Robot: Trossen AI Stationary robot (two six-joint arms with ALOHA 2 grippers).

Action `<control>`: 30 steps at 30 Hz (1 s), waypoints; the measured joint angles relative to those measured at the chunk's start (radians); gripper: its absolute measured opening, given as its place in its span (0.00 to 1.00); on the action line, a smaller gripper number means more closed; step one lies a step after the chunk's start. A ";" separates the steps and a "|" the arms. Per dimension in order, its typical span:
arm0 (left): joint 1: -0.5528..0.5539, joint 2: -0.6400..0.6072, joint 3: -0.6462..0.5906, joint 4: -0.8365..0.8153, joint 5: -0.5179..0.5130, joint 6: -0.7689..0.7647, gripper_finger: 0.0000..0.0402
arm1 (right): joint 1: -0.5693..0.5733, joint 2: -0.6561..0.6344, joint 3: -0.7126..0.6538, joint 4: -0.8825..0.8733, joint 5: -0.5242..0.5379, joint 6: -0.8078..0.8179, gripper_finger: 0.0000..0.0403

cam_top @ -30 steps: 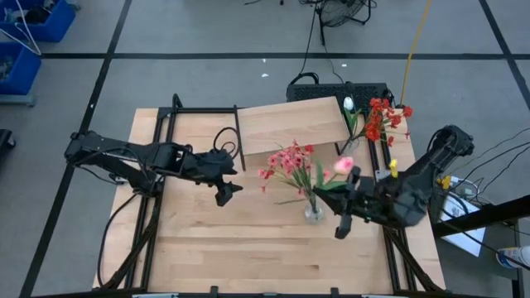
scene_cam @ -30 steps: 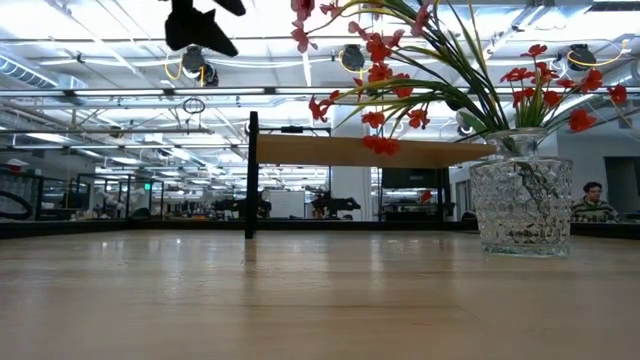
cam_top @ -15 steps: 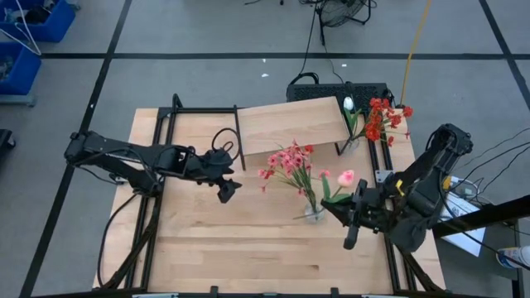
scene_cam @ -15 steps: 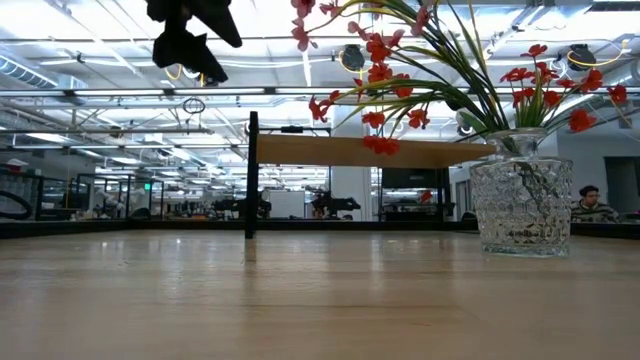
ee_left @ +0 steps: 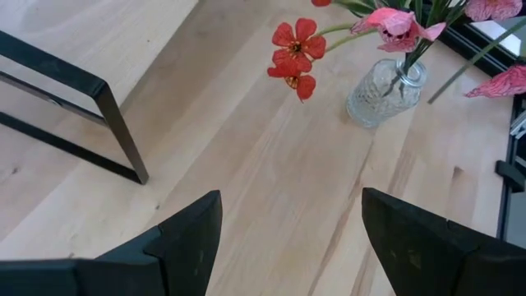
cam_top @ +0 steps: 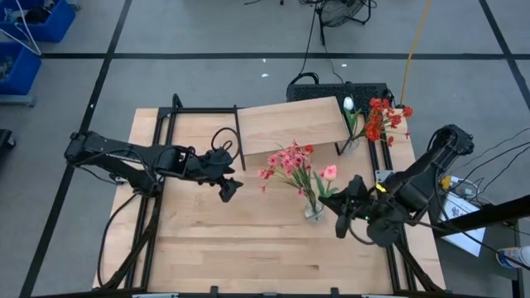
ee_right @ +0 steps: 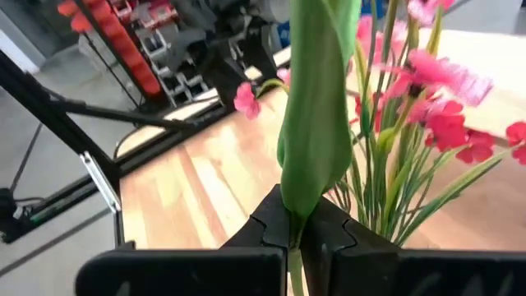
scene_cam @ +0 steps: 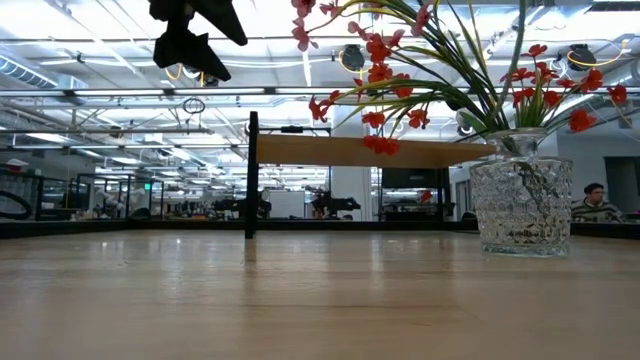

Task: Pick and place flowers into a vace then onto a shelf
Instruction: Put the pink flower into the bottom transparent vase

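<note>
Lowered beside a vase [cam_top: 314, 213], the right gripper [cam_top: 342, 217] clamps the pink bud's [cam_top: 330, 172] stem; the left gripper [cam_top: 225, 191] hovers open.

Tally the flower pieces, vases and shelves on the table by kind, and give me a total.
Flower sprays: 2 (pink spray in a vase, red spray at the back right)
Single buds: 2 (white tulip bud, pink bud)
Glass vases: 2
Shelf: 1
Total: 7
</note>
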 joint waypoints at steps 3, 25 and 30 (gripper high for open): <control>0.000 0.000 0.000 0.000 -0.004 -0.004 0.74 | -0.014 -0.012 0.000 -0.022 -0.031 -0.008 0.00; 0.000 0.000 0.000 0.007 -0.060 -0.011 0.74 | -0.142 -0.071 0.000 -0.151 -0.186 -0.040 0.01; 0.000 0.000 0.000 0.007 -0.074 -0.012 0.74 | -0.158 -0.042 0.000 -0.125 -0.221 -0.068 0.01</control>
